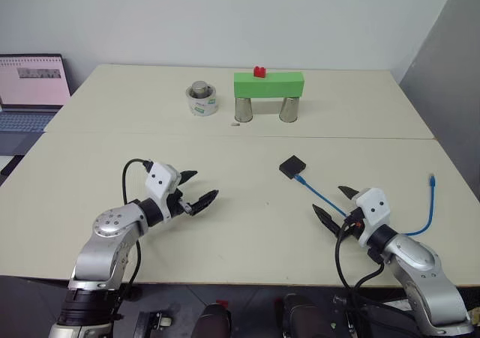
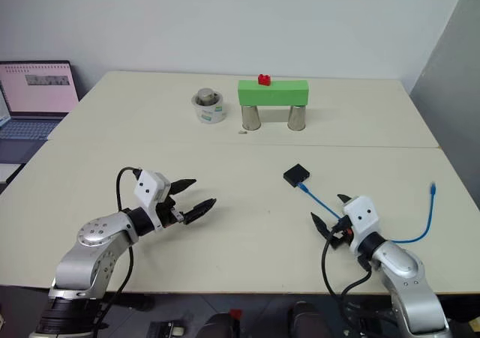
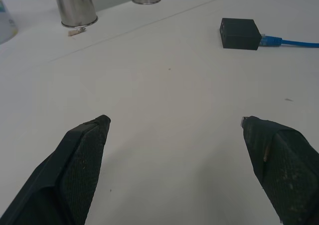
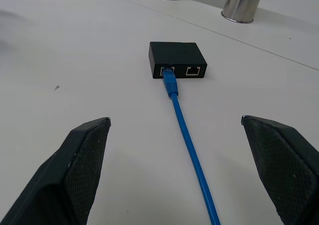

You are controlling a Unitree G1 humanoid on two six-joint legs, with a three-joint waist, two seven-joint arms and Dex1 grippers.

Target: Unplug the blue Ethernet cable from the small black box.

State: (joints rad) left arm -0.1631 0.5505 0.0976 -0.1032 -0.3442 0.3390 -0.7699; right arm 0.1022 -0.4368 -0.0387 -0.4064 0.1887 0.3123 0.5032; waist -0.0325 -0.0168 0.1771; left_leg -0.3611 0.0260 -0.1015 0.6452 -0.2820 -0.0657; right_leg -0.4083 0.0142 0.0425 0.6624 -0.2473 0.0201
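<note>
both grippers, left gripper (image 1: 198,195) and right gripper (image 1: 334,204), spread wide and empty. small black box (image 4: 177,60) looks light and slidey, so pin it and pinch the blue ethernet cable (image 4: 185,133) at its stiff plug.

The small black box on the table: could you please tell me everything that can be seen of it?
The small black box is a flat, matte black block, plastic by its look, lying flat on the pale table. Its side facing the right gripper has two ports next to each other: one holds the plug of the blue Ethernet cable, the other is empty. Only the table and the plug touch it; both grippers are apart from it.
</note>
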